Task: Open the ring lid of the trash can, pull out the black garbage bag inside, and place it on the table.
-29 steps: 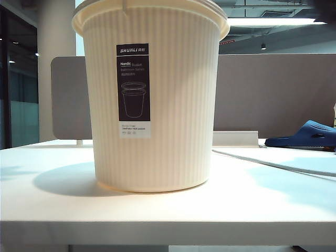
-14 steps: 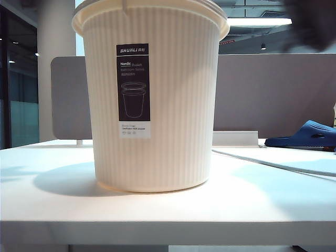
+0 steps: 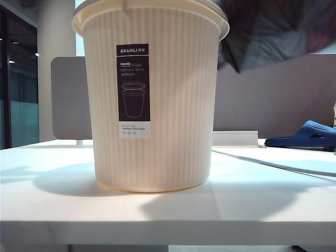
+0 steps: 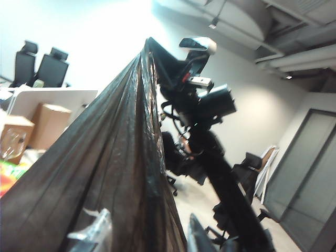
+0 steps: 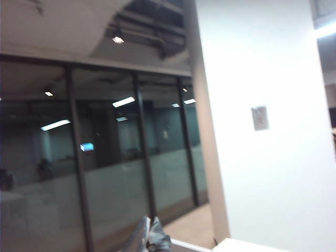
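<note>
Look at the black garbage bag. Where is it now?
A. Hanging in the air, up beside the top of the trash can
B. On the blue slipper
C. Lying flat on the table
A: the black garbage bag hangs at the upper right, clear of the table, beside the rim of the trash can.

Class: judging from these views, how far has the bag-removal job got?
Done: the black bag is out of the can, hanging high beside it. In hand: the film stretches between the left gripper and shut right gripper. Left: lowering it onto the table. The ring lid isn't visible.
</note>
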{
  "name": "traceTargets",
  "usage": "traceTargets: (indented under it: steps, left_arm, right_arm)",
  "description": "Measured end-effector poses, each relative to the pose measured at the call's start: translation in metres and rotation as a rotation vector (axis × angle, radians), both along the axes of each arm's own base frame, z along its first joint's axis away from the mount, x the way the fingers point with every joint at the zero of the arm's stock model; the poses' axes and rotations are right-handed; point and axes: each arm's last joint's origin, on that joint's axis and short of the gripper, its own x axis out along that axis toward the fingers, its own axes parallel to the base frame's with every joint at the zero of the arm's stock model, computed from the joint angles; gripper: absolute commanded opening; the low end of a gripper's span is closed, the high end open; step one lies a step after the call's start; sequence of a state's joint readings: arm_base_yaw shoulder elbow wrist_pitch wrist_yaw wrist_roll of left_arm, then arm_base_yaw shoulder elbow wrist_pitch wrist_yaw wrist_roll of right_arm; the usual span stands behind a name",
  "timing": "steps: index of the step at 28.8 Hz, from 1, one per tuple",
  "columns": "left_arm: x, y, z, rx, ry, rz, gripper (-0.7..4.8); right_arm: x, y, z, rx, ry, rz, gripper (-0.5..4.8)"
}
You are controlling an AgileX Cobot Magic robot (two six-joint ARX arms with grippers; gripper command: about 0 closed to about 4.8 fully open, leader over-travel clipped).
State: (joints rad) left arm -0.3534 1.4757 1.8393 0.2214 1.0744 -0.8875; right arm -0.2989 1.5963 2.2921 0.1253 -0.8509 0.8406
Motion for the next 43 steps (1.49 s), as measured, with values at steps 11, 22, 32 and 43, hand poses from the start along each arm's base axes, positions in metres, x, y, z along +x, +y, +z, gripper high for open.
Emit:
traceTargets:
  steps: [11,22,32,43]
  left_arm:
    - [0.006,-0.002,-0.012,0.072,0.002,0.037,1.84]
    - [0.003,-0.001,-0.020,0.140,-0.021,0.071,1.83]
    - [-0.004,0.002,-0.028,0.219,-0.043,0.138,1.83]
    - [-0.011,0.005,-0.027,0.233,-0.061,0.152,1.83]
  right_arm:
    - [0.014,-0.005,-0.014,-0.062,0.072,-0.106,-0.01]
    - [0.028,-0.005,-0.029,-0.133,0.147,-0.247,-0.01]
    - [0.037,-0.010,-0.044,-0.184,0.236,-0.353,-0.01]
    - [0.065,-0.017,-0.080,-0.186,0.370,-0.362,-0.01]
